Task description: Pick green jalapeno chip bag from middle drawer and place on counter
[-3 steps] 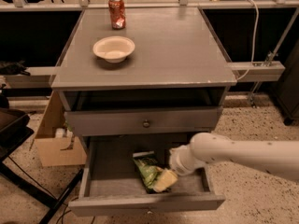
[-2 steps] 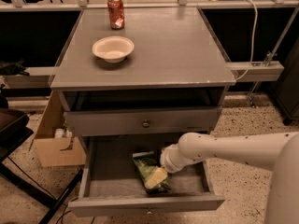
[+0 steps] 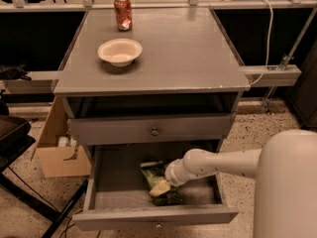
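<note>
The green jalapeno chip bag [image 3: 154, 175] lies crinkled on the floor of the open middle drawer [image 3: 119, 192], near its centre. My gripper [image 3: 161, 186] comes in from the right on a white arm and sits over the bag's middle, covering part of it. The grey counter [image 3: 183, 48] spreads above the cabinet.
A pale bowl [image 3: 119, 51] and a red soda can [image 3: 123, 13] stand on the counter's left and back. The upper drawer front with a round knob [image 3: 155, 131] is shut. A cardboard box [image 3: 59, 150] stands on the floor at the left. A dark frame is at the lower left.
My arm has reached further left across the drawer, and the gripper has moved from the bag's right side onto the bag.
</note>
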Controlling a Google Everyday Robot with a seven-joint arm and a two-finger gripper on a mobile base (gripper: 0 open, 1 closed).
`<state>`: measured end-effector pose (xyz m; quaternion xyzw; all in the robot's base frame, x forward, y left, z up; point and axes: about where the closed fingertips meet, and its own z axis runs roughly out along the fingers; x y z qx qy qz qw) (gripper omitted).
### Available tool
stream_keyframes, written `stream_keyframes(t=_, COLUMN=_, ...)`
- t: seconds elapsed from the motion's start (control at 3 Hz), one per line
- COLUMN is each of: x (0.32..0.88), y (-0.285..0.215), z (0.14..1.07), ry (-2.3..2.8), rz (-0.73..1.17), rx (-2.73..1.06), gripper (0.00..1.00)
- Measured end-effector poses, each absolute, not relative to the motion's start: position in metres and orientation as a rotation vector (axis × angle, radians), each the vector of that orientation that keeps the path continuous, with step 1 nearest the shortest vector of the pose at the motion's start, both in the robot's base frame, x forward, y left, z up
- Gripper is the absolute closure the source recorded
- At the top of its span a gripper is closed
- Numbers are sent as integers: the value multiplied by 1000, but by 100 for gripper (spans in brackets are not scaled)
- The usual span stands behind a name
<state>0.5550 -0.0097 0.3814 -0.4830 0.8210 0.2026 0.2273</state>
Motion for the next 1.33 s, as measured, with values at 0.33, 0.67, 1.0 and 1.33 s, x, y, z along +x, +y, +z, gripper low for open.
stream_keyframes(t=0.33, x=553, y=-8, z=372, ry=2270, rz=573, rx=-1325, gripper=42)
stream_keyframes(t=0.67, x=542, y=-6, z=382, ry=2252, rz=587, rx=-1335, gripper=65)
stream_keyframes(t=1.0, x=504, y=-12, z=430, ry=2215, rz=630, rx=-1369, gripper=89)
stream_keyframes(t=1.33, x=480, y=-46, z=524, ry=2154, rz=618, rx=-1386, gripper=100)
